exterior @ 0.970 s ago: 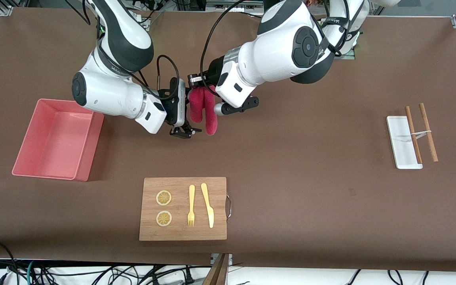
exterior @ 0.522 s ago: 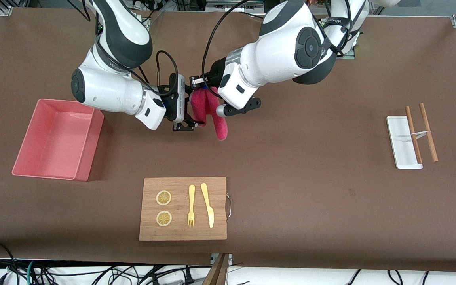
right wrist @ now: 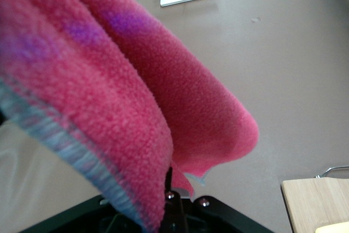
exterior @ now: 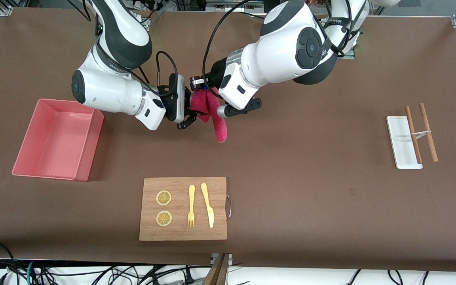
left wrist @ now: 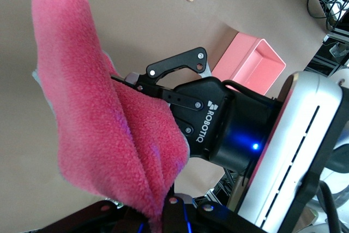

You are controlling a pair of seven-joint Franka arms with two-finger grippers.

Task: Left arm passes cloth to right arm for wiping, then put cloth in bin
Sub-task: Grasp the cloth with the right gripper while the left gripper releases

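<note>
The crimson-pink cloth [exterior: 213,114] hangs in the air between both grippers, over bare table farther from the front camera than the wooden board. My left gripper [exterior: 200,90] is shut on its upper fold, and the cloth [left wrist: 98,124] runs down into my own jaws [left wrist: 163,214]. My right gripper [exterior: 187,117] is beside it toward the right arm's end and is shut on the cloth's side edge; one of its fingers [left wrist: 163,69] presses into the fabric. The cloth [right wrist: 109,80] fills much of the right wrist view down to that gripper [right wrist: 170,193]. The pale pink bin [exterior: 89,154] stands at the right arm's end and also shows in the left wrist view [left wrist: 251,64].
A wooden board [exterior: 182,234] with two lemon slices, a fork and a knife lies nearer the front camera. A white tray [exterior: 400,138] with two brown sticks [exterior: 428,130] across it lies at the left arm's end.
My right gripper has closed on the cloth's edge. The cloth's loose end has swung toward the left arm's side.
</note>
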